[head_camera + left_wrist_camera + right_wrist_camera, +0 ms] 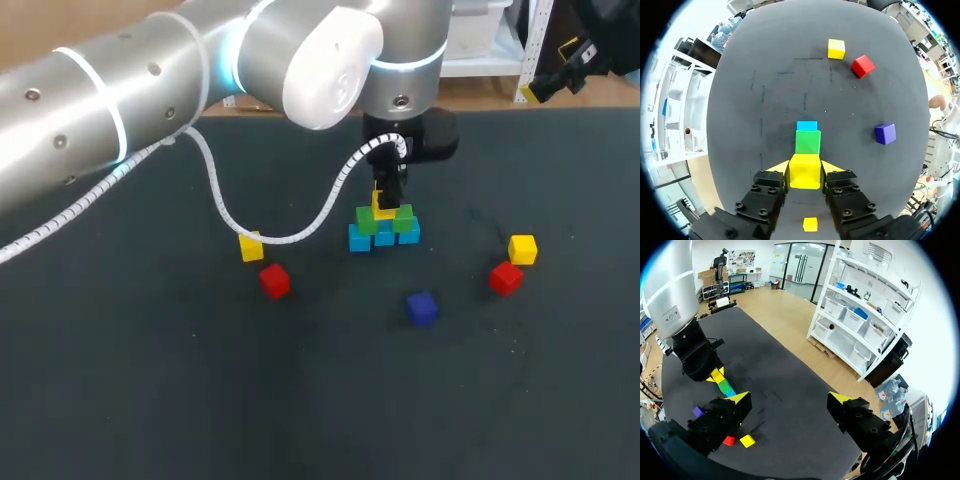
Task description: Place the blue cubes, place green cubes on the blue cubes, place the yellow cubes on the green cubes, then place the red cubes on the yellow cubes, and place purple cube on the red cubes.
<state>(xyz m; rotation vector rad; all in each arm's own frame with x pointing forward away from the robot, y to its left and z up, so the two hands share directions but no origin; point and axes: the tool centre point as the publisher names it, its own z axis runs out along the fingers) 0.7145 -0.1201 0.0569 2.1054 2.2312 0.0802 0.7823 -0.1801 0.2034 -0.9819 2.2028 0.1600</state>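
Observation:
My left gripper is shut on a yellow cube, which it holds on top of the small stack in the middle of the table. Just ahead of it the stack shows green cubes resting on blue cubes. Loose on the mat lie a yellow cube and a red cube on the left, a purple cube in front, and another yellow cube and red cube on the right. My right gripper hangs open and empty above the table's far right edge.
The dark mat covers the whole table. My left arm and its white cable span the back left. Wide bare mat lies along the front of the table.

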